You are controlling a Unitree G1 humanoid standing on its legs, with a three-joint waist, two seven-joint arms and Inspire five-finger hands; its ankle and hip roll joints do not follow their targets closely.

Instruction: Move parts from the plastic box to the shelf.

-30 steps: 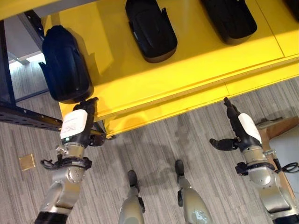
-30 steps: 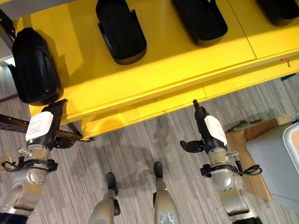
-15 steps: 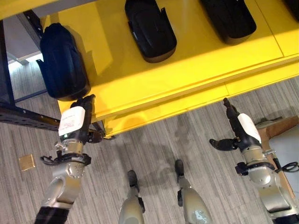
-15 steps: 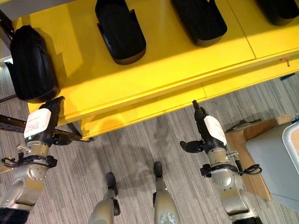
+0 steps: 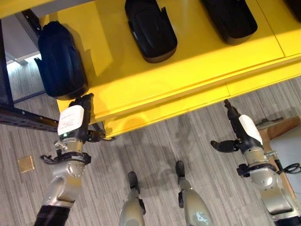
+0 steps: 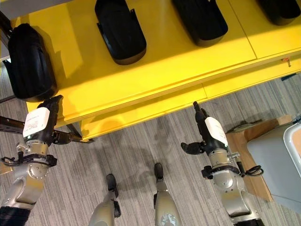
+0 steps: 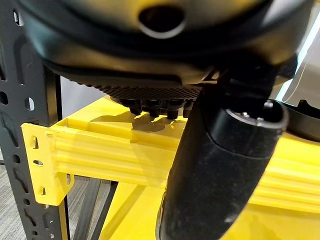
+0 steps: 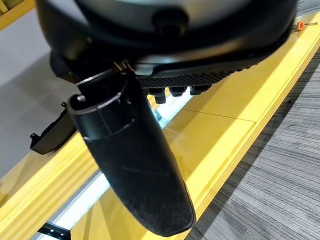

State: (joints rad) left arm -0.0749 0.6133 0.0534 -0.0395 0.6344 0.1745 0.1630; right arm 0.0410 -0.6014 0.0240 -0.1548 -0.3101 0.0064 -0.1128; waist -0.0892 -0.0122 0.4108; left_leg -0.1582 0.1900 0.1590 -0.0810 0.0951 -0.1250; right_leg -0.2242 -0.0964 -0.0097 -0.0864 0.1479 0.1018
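Observation:
A yellow shelf (image 5: 197, 66) spans the upper part of the eye views, with four black moulded parts lying on it. The leftmost part (image 5: 61, 59) sits at the shelf's left front corner. My left hand (image 5: 73, 120) is just below it, fingers straight and pointing up at the part's near end, thumb out, holding nothing. In the left wrist view its thumb (image 7: 220, 170) stands before the yellow shelf beam (image 7: 100, 155). My right hand (image 5: 244, 129) hangs open over the floor below the shelf's front edge, empty. The right wrist view shows its thumb (image 8: 130, 160) before the shelf (image 8: 220, 130).
Three more black parts (image 5: 150, 28) (image 5: 230, 19) lie further right on the shelf. A dark steel upright (image 5: 7, 70) frames the shelf's left end. A grey container (image 6: 277, 160) on a wooden base (image 6: 249, 136) stands at the right. A small wooden block (image 5: 26, 164) lies on the floor.
The leftmost part has slid a little farther onto the shelf, and my left hand has shifted forward and left with it. The right hand has barely moved.

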